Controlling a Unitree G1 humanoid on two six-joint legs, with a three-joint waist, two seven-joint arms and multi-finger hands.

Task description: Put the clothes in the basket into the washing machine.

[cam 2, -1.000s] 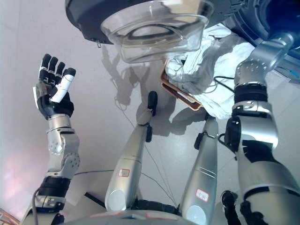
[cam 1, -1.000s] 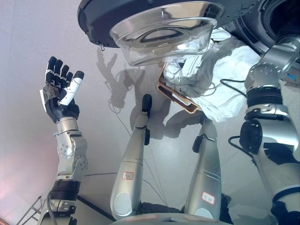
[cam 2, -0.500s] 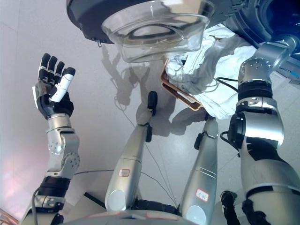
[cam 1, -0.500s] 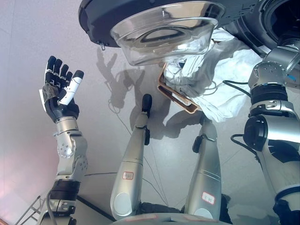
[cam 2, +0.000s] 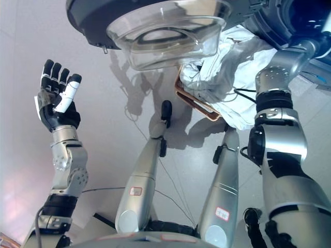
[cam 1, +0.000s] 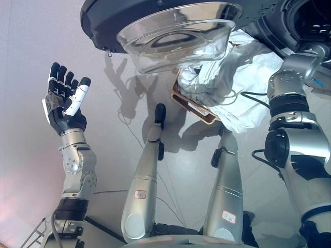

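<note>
White clothes (cam 1: 235,82) lie heaped over a brown basket (cam 1: 192,107) on the floor, below the washing machine's open door (cam 1: 176,36) with its clear glass bowl. The dark drum opening (cam 1: 310,15) is at the top right. My right arm (cam 1: 295,88) reaches up to the drum's edge and leaves the view there, so the right hand does not show. My left hand (cam 1: 64,103) is raised at the left, fingers straight and empty, far from the clothes.
The grey floor (cam 1: 31,46) spreads to the left and front of the basket. The open door overhangs the basket's far side.
The whole picture has shifted a little. My right forearm has swung slightly beside the drum opening. The left hand, clothes and basket hold their places.
</note>
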